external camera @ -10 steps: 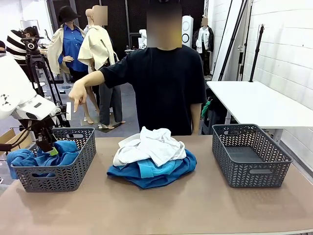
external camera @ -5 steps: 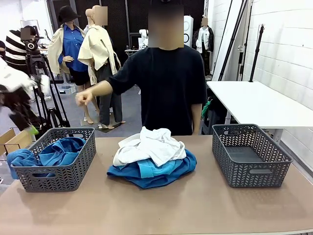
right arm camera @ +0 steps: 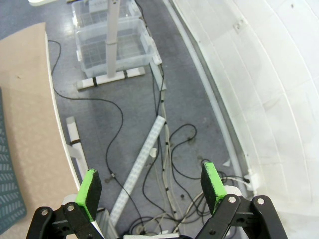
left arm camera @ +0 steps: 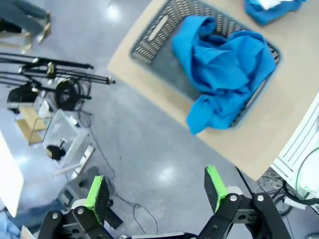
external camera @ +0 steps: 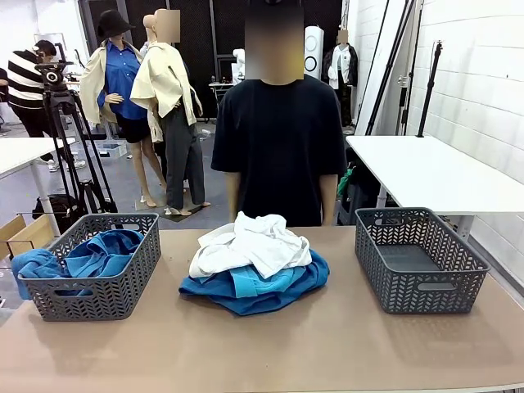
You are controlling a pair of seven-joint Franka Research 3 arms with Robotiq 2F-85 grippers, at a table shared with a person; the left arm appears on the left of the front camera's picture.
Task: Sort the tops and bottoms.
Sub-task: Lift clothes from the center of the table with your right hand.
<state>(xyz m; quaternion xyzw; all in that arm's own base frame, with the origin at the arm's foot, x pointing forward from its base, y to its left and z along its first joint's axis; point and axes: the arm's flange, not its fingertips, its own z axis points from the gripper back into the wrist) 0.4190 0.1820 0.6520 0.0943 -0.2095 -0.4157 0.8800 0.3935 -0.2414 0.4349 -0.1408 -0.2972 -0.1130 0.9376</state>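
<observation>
A royal blue top [external camera: 102, 252] fills the grey basket [external camera: 131, 286] at the table's [external camera: 262, 352] nine o'clock. A white top [external camera: 250, 241] caps the blue pile [external camera: 254, 291] at centre. The left gripper [left arm camera: 154, 184] and right gripper [right arm camera: 150, 178] hang spread wide and empty above the floor [right arm camera: 129, 99].

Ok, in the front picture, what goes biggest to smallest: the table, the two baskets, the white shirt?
1. the table
2. the left basket and the right basket: they look the same size, so no ranking between them
3. the white shirt
</observation>
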